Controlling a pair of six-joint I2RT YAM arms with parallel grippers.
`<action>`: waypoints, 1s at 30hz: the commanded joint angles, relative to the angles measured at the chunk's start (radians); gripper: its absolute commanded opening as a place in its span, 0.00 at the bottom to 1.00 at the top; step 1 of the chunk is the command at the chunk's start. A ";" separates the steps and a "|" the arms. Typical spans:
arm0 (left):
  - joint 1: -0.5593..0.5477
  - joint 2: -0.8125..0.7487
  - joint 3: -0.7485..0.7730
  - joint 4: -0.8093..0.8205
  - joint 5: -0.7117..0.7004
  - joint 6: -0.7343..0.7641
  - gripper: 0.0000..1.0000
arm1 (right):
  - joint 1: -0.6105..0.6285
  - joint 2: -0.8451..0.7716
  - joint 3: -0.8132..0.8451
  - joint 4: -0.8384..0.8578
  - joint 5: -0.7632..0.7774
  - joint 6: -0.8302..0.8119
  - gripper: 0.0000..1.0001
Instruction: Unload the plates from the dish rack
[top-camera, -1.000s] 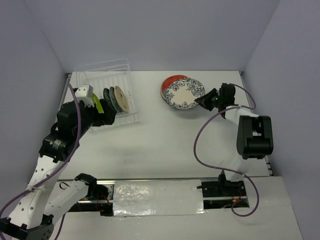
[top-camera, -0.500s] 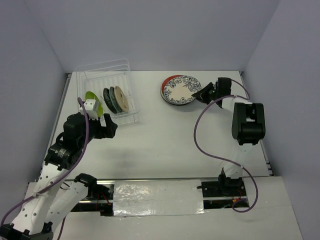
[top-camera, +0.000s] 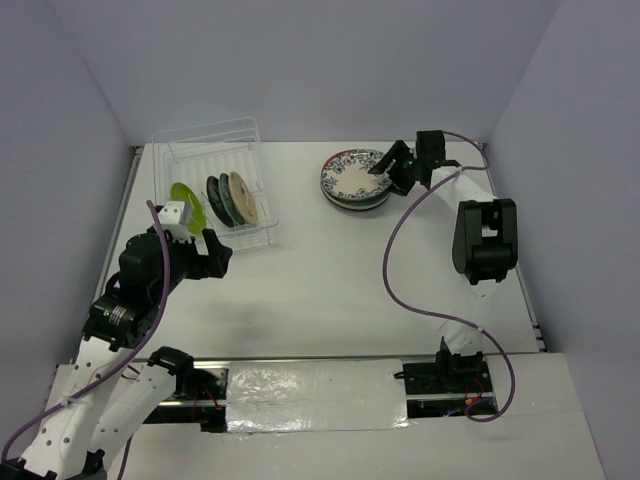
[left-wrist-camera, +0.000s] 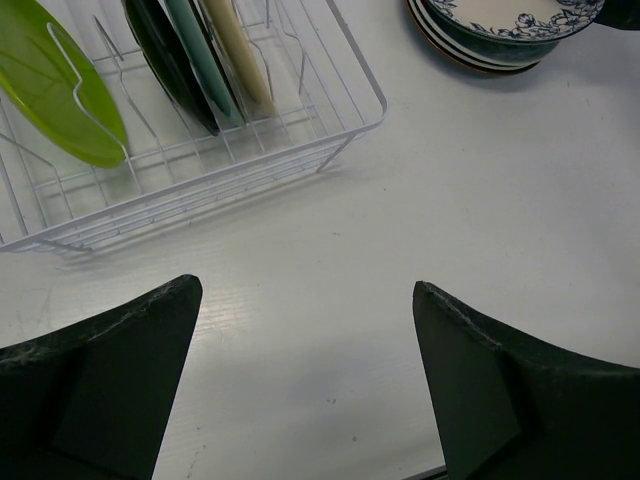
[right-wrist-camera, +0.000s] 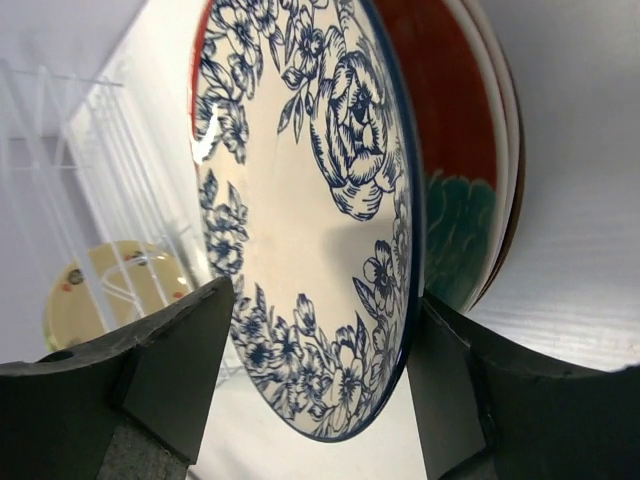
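Observation:
The clear dish rack (top-camera: 215, 135) at the back left holds a lime green plate (top-camera: 186, 203), a dark plate (top-camera: 217, 198), a teal plate and a tan plate (top-camera: 243, 197), all on edge. A white plate with a blue floral rim (right-wrist-camera: 300, 220) lies on a red plate (right-wrist-camera: 440, 110), stacked (top-camera: 352, 178) at the back centre. My right gripper (top-camera: 385, 172) straddles the blue plate's near rim, jaws spread wider than the rim, open. My left gripper (left-wrist-camera: 305, 300) hovers open over bare table, in front of the rack (left-wrist-camera: 340, 125), with the green plate (left-wrist-camera: 55, 85) up left.
The stack of plates (left-wrist-camera: 500, 30) shows at the upper right of the left wrist view. Grey walls close in the back and sides. The right arm's purple cable (top-camera: 395, 260) loops over the table on the right.
The right gripper carried the blue-rimmed plate back and left onto the red plate, then spread its jaws. The left arm drew back from the rack toward the near side.

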 joint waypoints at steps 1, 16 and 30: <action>0.002 -0.012 -0.002 0.053 -0.005 0.018 1.00 | 0.046 0.012 0.105 -0.154 0.120 -0.072 0.74; 0.000 -0.008 -0.005 0.050 -0.017 0.015 1.00 | 0.107 0.153 0.424 -0.477 0.319 -0.196 0.87; -0.001 -0.002 -0.005 0.046 -0.028 0.012 1.00 | 0.126 0.259 0.570 -0.614 0.333 -0.229 0.88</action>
